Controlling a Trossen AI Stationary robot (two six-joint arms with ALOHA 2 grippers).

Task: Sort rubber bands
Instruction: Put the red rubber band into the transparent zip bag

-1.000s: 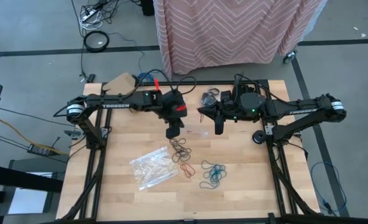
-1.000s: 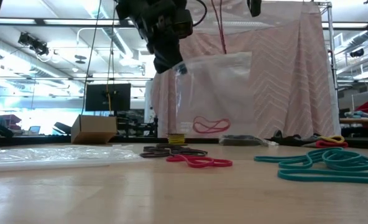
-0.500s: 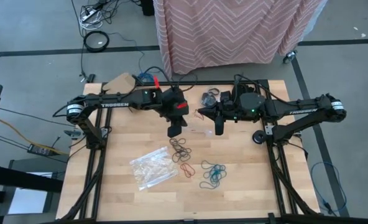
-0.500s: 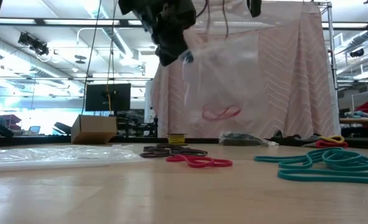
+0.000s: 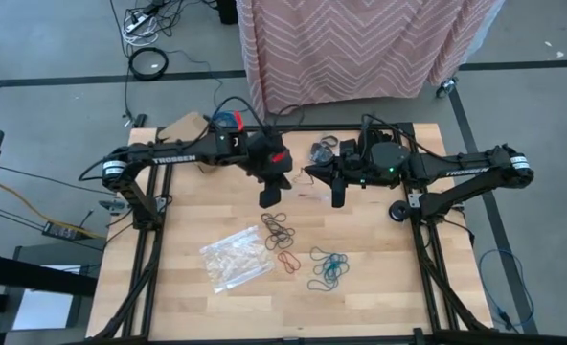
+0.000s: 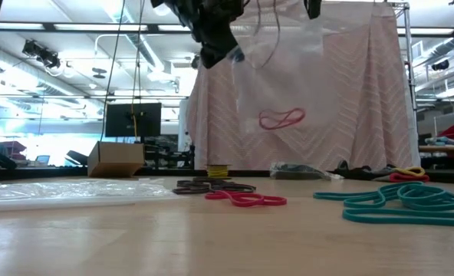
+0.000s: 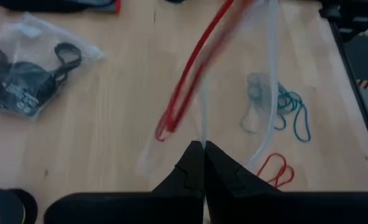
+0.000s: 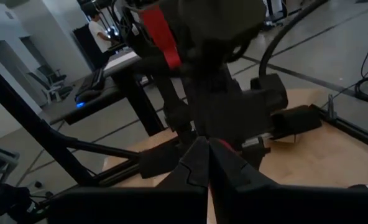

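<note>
One gripper holds a clear plastic bag point(image 6: 277, 84) hanging above the table point(image 5: 197, 297), the left gripper point(image 5: 270, 195) pinched shut on an edge and the right gripper shut nearby. One red rubber band point(image 6: 281, 118) hangs as a thin twisted loop inside the bag. Below on the wood lie separate clusters of dark bands point(image 5: 278, 229), red bands point(image 5: 288, 261) and teal bands point(image 5: 328, 267), beside a crinkly bag point(image 5: 236, 257). Only the left wrist view shows another bag of black bands point(image 7: 25, 68), while the low view reveals the hanging band
</note>
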